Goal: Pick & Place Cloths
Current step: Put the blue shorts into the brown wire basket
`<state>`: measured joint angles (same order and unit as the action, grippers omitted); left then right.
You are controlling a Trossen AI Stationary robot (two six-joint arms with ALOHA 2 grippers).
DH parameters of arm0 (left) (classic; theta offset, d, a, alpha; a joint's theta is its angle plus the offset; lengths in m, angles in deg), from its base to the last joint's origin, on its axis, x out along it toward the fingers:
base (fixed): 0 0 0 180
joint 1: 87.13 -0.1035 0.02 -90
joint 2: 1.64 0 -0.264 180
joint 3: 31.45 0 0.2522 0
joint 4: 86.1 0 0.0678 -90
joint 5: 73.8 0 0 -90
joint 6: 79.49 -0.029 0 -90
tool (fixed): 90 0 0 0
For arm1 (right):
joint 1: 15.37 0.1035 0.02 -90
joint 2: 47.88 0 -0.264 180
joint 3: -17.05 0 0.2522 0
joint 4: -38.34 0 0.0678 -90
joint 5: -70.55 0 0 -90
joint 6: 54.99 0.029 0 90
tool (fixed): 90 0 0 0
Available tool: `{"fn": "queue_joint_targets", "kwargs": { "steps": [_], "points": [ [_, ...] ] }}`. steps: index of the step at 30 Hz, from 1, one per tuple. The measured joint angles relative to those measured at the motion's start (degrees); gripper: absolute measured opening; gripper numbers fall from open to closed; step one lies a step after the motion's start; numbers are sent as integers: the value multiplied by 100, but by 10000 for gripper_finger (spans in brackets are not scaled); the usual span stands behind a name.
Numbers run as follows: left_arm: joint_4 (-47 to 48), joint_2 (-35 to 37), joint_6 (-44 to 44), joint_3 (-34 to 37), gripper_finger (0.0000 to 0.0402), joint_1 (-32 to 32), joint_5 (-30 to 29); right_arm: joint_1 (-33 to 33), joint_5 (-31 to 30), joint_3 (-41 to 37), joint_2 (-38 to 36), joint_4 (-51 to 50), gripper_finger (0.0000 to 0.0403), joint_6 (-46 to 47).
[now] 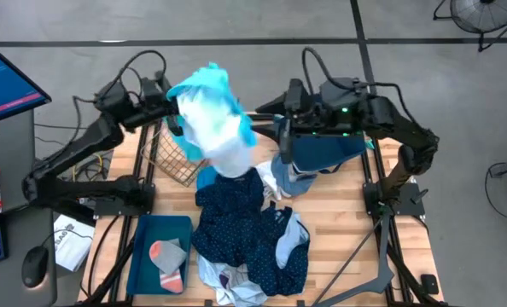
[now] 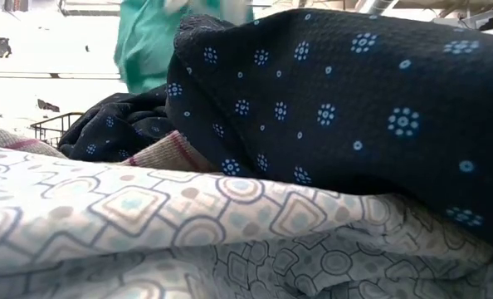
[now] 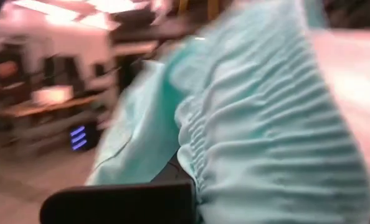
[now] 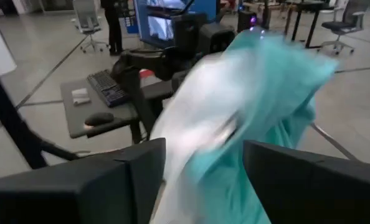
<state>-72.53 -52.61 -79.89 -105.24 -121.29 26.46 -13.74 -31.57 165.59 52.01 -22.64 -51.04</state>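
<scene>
A turquoise-and-white cloth (image 1: 212,115) hangs bunched in the air over the table's far middle, and its turquoise part (image 2: 147,46) also shows in the low view. My left gripper (image 1: 176,111) is shut on it at its left side. My right gripper (image 4: 203,180) is open just right of the cloth, and nothing is between its fingers. A navy cloth with white dots (image 1: 236,222) lies heaped on the table's middle, partly over a pale patterned cloth (image 1: 236,290) at the near edge. My left gripper comes level from the table's left and holds the turquoise-and-white cloth by a gathered, ribbed part (image 3: 235,162) beside its finger (image 3: 119,202). The cloth covers the fingertips, so the layers do not show. It hangs below and around the gripper, its lower end (image 1: 232,162) close over the navy heap. My right gripper has the cloth just beyond its open fingers; I cannot tell whether either finger touches it.
A wire basket (image 1: 172,158) stands at the far left under the left arm. A teal tray (image 1: 147,234) with grey and coral socks (image 1: 170,260) lies at the near left. A navy bin (image 1: 322,153) sits under the right arm.
</scene>
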Motion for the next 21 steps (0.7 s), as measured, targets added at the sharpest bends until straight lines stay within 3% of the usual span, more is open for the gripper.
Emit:
{"fn": "queue_joint_targets", "kwargs": {
  "steps": [7, 12, 21],
  "points": [
    [1488, 429, -708, 0, 0, -481, -1625, -237, 1, -30, 312, -298, 217, 42],
    [1528, 426, -895, 0, 0, -537, -2495, -298, 0, -15, 386, -257, 204, 43],
    [1673, -128, -2796, 2, 0, -526, -4053, -319, 4, -18, 385, -267, 184, 17]
  ]
}}
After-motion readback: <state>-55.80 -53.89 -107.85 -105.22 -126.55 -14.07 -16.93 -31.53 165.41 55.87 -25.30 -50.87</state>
